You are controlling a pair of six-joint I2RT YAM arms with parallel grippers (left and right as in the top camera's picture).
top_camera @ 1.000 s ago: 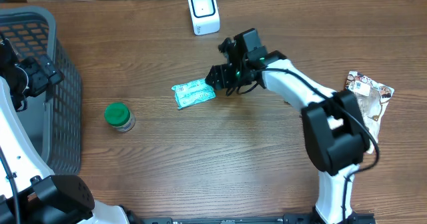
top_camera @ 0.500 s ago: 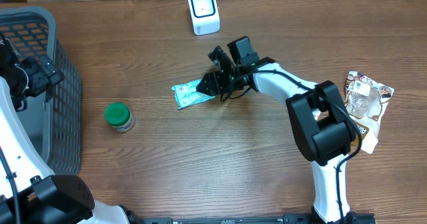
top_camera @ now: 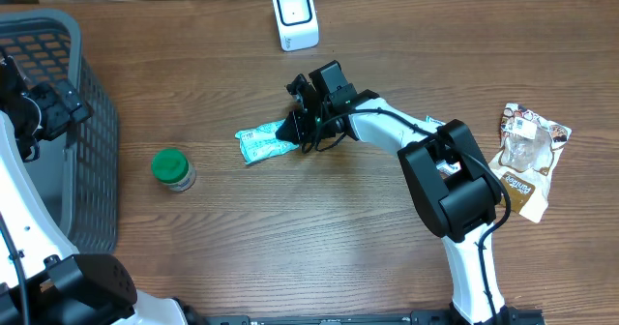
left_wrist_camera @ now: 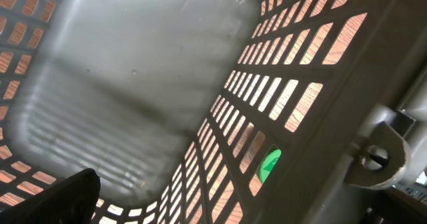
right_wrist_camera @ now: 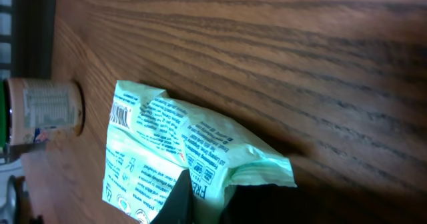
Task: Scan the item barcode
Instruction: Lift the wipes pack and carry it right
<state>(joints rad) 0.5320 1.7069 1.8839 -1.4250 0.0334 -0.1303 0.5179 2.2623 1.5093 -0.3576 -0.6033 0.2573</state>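
Note:
A crumpled green packet lies on the wooden table, left of centre. My right gripper is shut on its right end. In the right wrist view the packet fills the lower left, its edge pinched between my dark fingers. A small barcode shows at its far corner. The white scanner stands upright at the back edge, beyond the packet. My left gripper hangs over the grey basket, open and empty; one dark finger shows.
The grey slatted basket takes up the left edge. A jar with a green lid stands between basket and packet, also seen as the jar in the right wrist view. A brown-and-white snack bag lies at far right.
My right gripper moved left along the table and closed on the packet's right end. The packet slid slightly left. The left arm stayed still.

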